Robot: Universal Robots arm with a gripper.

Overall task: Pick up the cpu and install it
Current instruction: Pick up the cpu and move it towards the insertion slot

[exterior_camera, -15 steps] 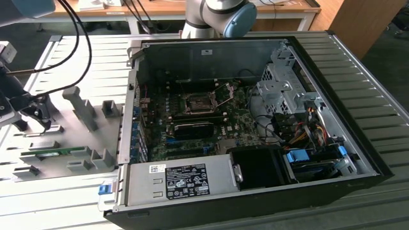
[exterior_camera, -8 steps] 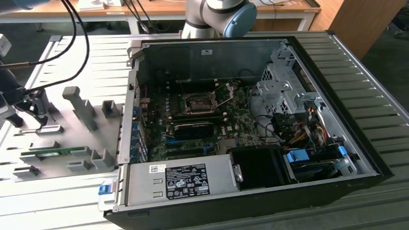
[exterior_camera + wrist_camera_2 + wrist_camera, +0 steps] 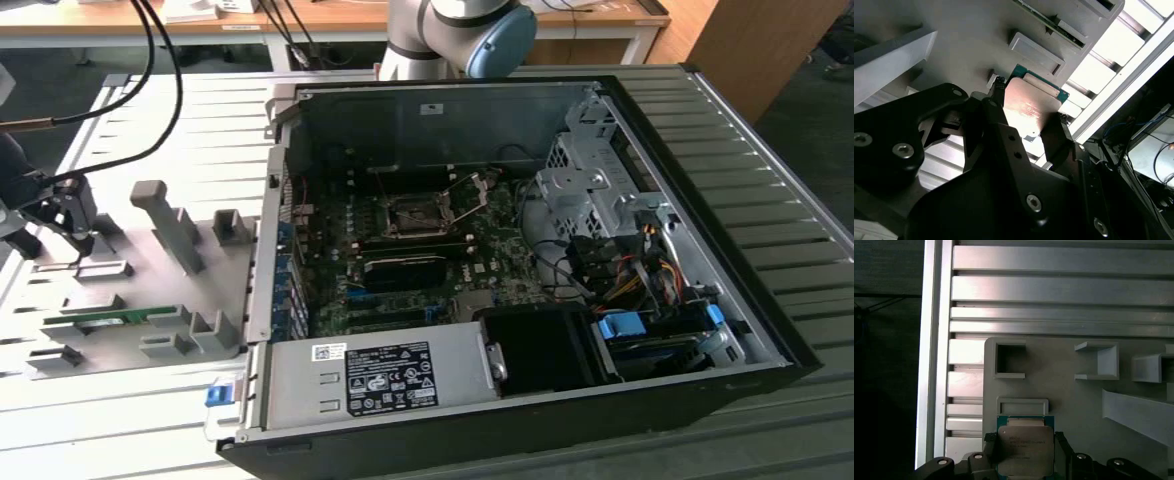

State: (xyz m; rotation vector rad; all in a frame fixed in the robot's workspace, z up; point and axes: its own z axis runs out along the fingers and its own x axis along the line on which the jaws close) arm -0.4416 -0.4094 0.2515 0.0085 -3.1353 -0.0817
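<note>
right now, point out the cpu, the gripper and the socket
cpu [image 3: 1025,449], first wrist view, middle of its metal top
gripper [image 3: 1029,107], second wrist view, midway between its fingertips
socket [image 3: 424,215], exterior view, middle of its square frame

Cpu [image 3: 1024,447]: flat square chip, shiny silver-grey lid over thin green rim, lid up; clasped at two opposite edges by gripper [image 3: 1025,454]; on or perhaps just above grey plate [image 3: 1079,405], near its edge.
</note>
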